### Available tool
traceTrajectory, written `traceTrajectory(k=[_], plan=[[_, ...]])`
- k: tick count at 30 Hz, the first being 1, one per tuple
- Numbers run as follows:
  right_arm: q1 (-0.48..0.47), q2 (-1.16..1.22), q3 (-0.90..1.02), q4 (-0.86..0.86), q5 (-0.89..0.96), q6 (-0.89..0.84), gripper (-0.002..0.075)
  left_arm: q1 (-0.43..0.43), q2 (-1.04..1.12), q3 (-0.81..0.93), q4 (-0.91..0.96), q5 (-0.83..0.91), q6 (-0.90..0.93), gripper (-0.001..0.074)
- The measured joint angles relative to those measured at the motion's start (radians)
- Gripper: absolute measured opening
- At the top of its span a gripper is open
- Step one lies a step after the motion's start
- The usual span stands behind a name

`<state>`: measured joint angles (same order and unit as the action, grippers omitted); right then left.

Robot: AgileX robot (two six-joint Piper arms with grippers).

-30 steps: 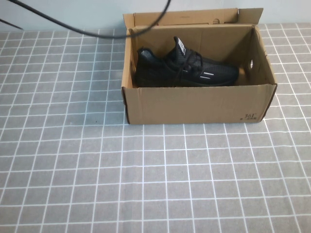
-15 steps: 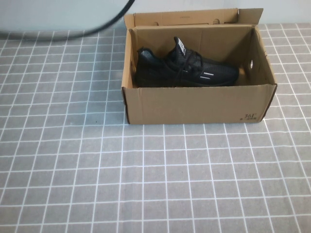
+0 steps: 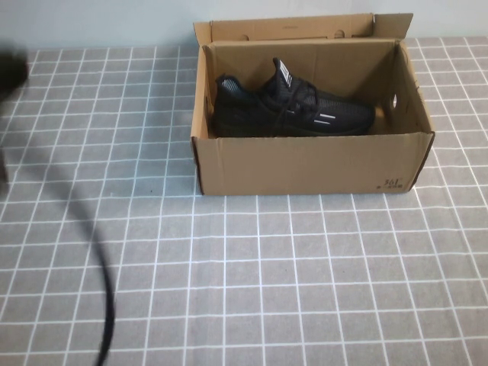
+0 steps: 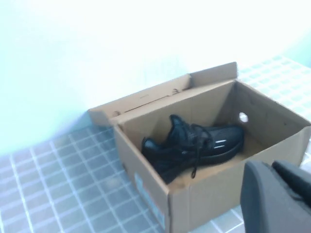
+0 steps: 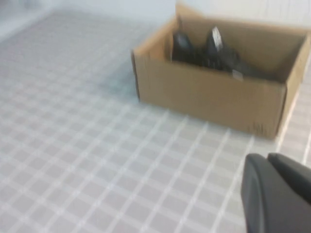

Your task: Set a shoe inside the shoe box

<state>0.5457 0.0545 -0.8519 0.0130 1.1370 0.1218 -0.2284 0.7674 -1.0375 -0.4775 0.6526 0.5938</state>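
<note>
The black shoe point(image 3: 290, 108) lies inside the open brown shoe box point(image 3: 305, 164) at the back of the table, with its toe toward the right wall; nothing is touching it. The left wrist view also takes in the shoe point(image 4: 194, 145) resting in the box point(image 4: 204, 194). My left gripper point(image 4: 269, 167) is shut and empty, hanging high above the table, well to the left of the box. My right gripper point(image 5: 265, 158) is shut and empty too, over the checked cloth and well away from the box point(image 5: 214, 94). In the high view only a dark blur of the left arm point(image 3: 9, 70) shows, at the left edge.
A grey cloth with a white grid point(image 3: 267, 267) covers the table. A blurred black cable point(image 3: 103, 297) curves across the left side of the high view. Behind the box, its flap point(image 3: 290, 27) stands up against a pale wall.
The black cable has swung from the top of the high view down along its left side, and a dark blur of the left arm now shows at the left edge. Shoe and box have not moved.
</note>
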Motion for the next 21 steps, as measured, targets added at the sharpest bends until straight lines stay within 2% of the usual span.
traceTrajectory(k=[5,11,17,21], plan=[[0.0,-0.052,0.123,0.007,-0.221,0.0,-0.0016,0.0,-0.253,0.368,-0.024,-0.246,-0.011,-0.0001],[0.0,-0.054,0.274,0.034,-0.477,0.0,-0.0016,0.0,-0.481,0.681,-0.068,-0.426,-0.017,-0.0001],[0.0,-0.056,0.452,0.036,-0.785,-0.002,-0.0016,0.0,-0.573,0.894,-0.075,-0.519,-0.017,-0.0001],[0.0,-0.052,0.53,0.046,-0.915,-0.002,-0.0016,0.0,-0.574,0.993,-0.078,-0.555,-0.019,-0.0001]])
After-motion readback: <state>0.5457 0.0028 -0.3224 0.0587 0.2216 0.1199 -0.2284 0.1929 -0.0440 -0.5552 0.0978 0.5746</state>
